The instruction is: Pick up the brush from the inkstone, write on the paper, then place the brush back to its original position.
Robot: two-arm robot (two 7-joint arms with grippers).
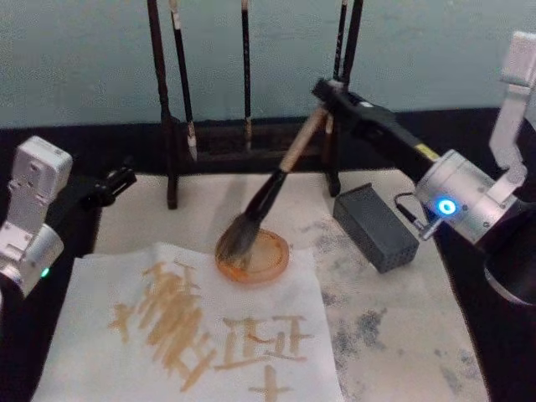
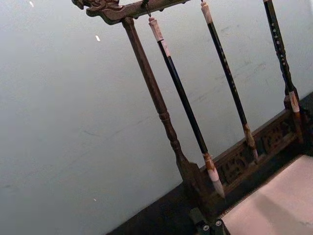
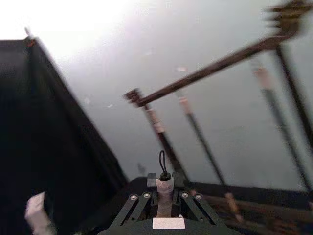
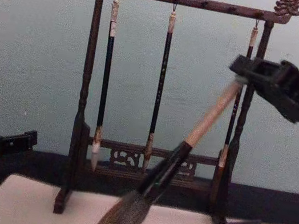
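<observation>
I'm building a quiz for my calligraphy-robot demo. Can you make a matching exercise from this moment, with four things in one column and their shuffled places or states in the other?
Things:
1. brush
2. paper
3. grey block
4. slim brushes

Places or states:
A. hanging from the rack
B. marked with tan strokes
C. held tilted by the right gripper, tuft down at the orange dish
D. lying on the mat, to the right of the dish

Pairs: 1-C, 2-B, 3-D, 4-A
</observation>
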